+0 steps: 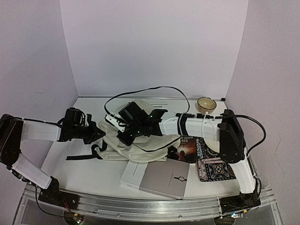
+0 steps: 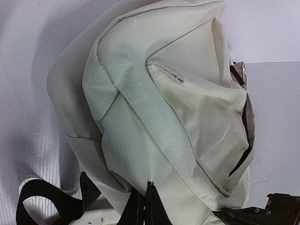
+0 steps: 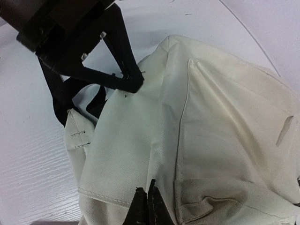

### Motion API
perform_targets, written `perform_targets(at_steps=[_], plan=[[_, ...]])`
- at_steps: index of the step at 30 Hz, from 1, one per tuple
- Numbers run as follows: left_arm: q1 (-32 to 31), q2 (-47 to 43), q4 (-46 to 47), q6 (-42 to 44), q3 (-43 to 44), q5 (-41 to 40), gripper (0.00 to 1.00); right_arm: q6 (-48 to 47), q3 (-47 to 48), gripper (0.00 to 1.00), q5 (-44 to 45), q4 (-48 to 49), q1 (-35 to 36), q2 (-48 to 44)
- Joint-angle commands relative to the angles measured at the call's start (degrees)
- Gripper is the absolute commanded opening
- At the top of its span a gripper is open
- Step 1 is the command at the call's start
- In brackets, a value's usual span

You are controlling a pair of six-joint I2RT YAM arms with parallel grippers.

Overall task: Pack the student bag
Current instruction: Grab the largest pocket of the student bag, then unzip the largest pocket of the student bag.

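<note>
The student bag point(image 1: 143, 146) is a cream fabric backpack lying crumpled mid-table, with black straps point(image 1: 86, 153) trailing to its left. My left gripper point(image 1: 98, 133) is at the bag's left edge. In the left wrist view its fingers point(image 2: 149, 199) are shut on a fold of the bag point(image 2: 154, 108). My right gripper point(image 1: 123, 138) reaches across onto the bag's top. Its fingers point(image 3: 150, 204) are shut on cream fabric point(image 3: 211, 140) beside a seam. The left gripper point(image 3: 135, 82) also shows in the right wrist view, its tips pinching the bag's edge.
A grey-and-white book point(image 1: 159, 180) lies in front of the bag. A dark book point(image 1: 186, 147) and a patterned cloth point(image 1: 213, 166) lie to the right. A small bowl point(image 1: 206, 104) stands at the back right. A black cable point(image 1: 154, 90) loops above the right arm.
</note>
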Motion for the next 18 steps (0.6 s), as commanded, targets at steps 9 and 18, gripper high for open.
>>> perform_targets(at_steps=[9, 18], plan=[[2.13, -2.20, -1.97, 3.15, 0.73, -4.81, 0.00, 2.32, -20.33, 0.00, -0.74, -1.06, 0.19, -22.22], [8.27, -3.77, -8.29, 6.37, -0.22, -9.72, 0.00, 3.21, -34.96, 0.00, 9.16, -1.00, 0.13, -35.61]])
